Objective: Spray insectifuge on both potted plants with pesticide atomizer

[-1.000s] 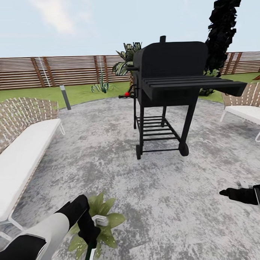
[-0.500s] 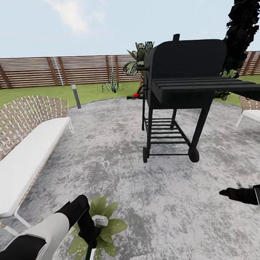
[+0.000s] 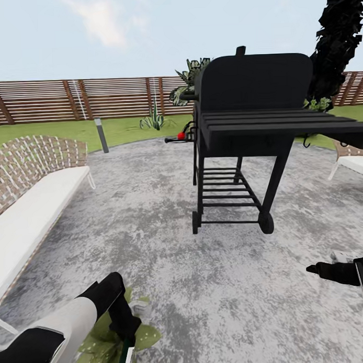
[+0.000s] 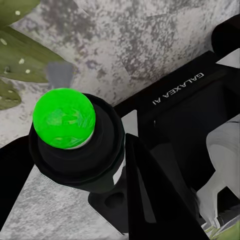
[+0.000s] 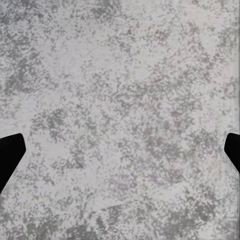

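The pesticide atomizer [image 3: 128, 356] is already picked up: the left claw [image 3: 124, 330] is clamped on its dark green body, black round top with a bright green button poking out past the fingers. A potted plant [image 3: 106, 345] lies right beneath that claw, its pointed leaves flecked with pale dots, so spraying here looks under way; I cannot judge how fully it is covered. A second plant is to be seen behind the grill; it is probably left. The right claw [image 3: 321, 268] hangs apart and holding nothing over the mottled grey patio [image 3: 168, 255], rough and speckled.

A black grill [image 3: 248, 132] stands between two wicker benches [image 3: 30, 187].
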